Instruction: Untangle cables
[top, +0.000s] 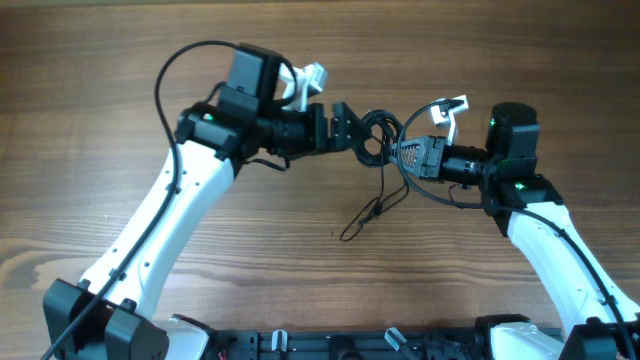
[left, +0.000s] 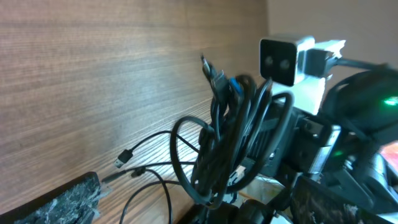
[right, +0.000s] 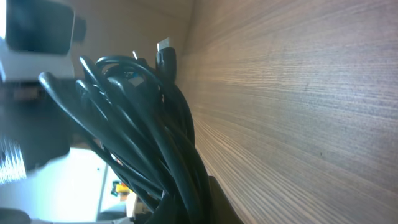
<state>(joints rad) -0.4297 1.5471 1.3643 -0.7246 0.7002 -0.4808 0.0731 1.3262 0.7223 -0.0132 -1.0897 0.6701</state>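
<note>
While the knot is not yet undone, we read this as the early pull-apart step. The cables (top: 378, 135) are one tight bundle held up off the worktop (top: 120, 70) between the two arms, near the middle of it. A couple of thin loops trail down from the bundle, and a loose end (top: 362, 215) lies on the wood just below. Right jaws are clenched on the bundle; in the right wrist view the cords rise straight out of them, packed together, with one plug (right: 165, 50) poking out at the top. Left jaws are released, spread wide either side of the bundle and, as far as we can tell, pinching nothing. The left wrist view shows the bundle right in front, with a small plug end (left: 122, 155) low beside it, on or just above the wood; we cannot tell which. Our call for the next move: the left side should pick a single outer loop or that free plug end, not the whole bunch, close on it, and draw it away while the right side holds. Grabbing several cords at once would likely tighten the knot. The surface is plain wood grain, bare around the cables, so freed cords have space to lie apart. Of the room we see little beyond the worktop and the dark rig base (top: 330, 345) at its near edge.
</note>
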